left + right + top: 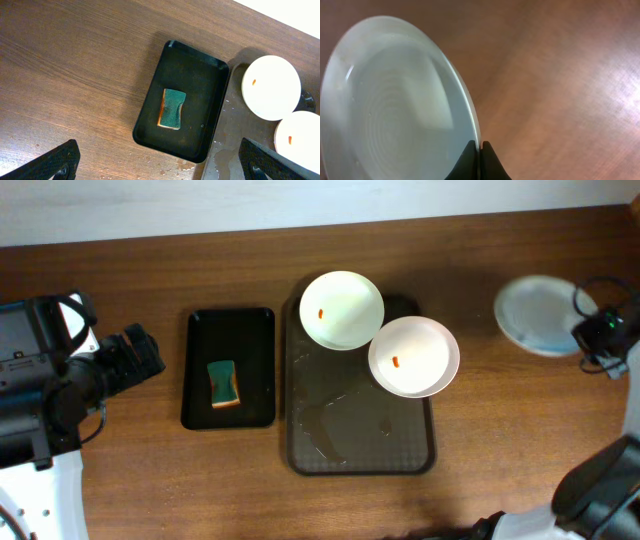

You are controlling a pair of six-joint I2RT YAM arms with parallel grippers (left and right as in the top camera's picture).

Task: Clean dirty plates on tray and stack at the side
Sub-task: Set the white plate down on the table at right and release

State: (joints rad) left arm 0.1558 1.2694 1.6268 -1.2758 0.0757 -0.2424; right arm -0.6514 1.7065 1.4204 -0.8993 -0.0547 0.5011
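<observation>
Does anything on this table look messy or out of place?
Yes. Clear liquid is pooled on the brown tray. The rear plate and the right plate, each with an orange smear, hang over the tray's rim rather than sitting inside it.

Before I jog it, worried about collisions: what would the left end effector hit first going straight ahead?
Likely the small black tray, at its near rim, or bare table before it; depth unclear.

upper-middle plate (350, 300): white, orange mark;
centre plate (420, 350): white, orange mark;
upper-right plate (538, 315): pale white;
tray (350, 445): dark brown, shiny;
small tray (252, 340): black;
sponge (224, 383): green, orange edge;
table (140, 470): brown wood grain
</observation>
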